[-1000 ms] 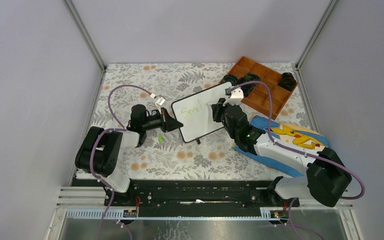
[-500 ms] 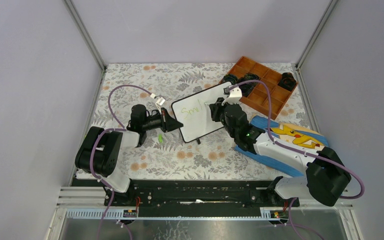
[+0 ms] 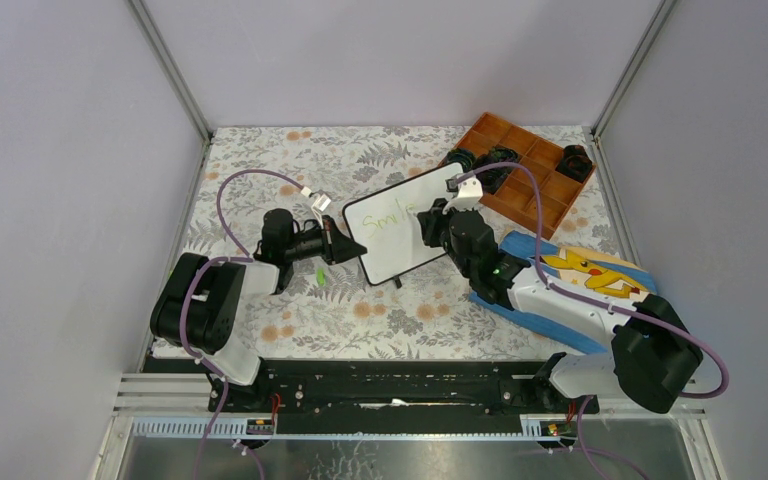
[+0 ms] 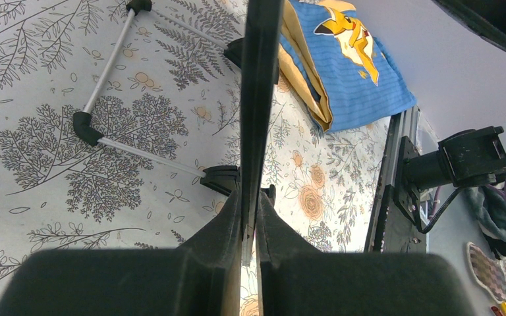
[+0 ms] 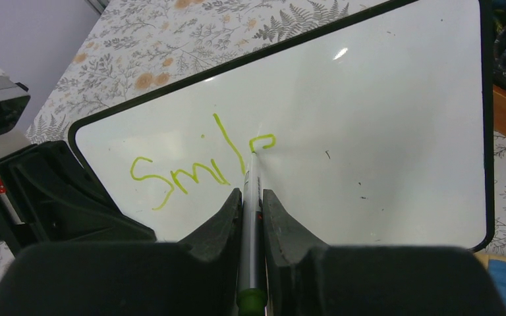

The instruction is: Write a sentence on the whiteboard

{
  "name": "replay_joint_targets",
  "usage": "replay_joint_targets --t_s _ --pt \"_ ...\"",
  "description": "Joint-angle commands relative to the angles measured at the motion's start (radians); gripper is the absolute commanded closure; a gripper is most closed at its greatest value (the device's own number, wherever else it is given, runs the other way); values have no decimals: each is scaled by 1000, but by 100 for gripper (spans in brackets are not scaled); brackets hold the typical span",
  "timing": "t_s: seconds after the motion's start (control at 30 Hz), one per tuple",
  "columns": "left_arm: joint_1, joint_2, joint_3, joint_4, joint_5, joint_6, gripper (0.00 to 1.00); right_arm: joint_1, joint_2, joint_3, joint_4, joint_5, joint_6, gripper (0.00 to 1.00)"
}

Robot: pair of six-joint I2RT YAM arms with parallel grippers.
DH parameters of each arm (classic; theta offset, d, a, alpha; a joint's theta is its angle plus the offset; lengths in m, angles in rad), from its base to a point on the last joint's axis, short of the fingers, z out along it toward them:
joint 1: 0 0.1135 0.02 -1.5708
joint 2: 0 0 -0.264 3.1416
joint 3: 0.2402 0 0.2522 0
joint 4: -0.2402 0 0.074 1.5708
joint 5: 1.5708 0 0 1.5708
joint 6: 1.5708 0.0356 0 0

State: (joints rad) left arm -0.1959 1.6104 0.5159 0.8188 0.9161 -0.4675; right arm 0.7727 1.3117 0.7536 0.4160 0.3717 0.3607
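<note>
Whiteboard (image 3: 392, 243) edge clamped by left gripper (image 4: 249, 201); right wrist view shows right gripper (image 5: 252, 195) pinching marker (image 5: 251, 217) at sentence (image 5: 197, 168).

Lighting: bright, even and diffuse from overhead, with soft shadows.
Small glare spot on the whiteboard (image 5: 369, 131). Wrist views are sharp at distance. The marker (image 5: 250, 217) base and fingers (image 5: 217, 227) are dark and slightly soft in the near foreground.

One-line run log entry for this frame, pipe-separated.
phase: writing | left gripper: shut on whiteboard edge | right gripper: shut on marker, tip on board | sentence: green "Smil" plus a partial letter
</note>
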Motion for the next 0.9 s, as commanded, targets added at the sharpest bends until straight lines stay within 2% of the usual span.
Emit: replay_joint_targets --t_s 0.0,0.87 --pt "-7 6 4 -83 -51 29 100 -9 -18 -19 -26 -5 3 100" --pt "-9 3 3 -88 -54 33 100 -12 -74 -20 -80 195 4 100"
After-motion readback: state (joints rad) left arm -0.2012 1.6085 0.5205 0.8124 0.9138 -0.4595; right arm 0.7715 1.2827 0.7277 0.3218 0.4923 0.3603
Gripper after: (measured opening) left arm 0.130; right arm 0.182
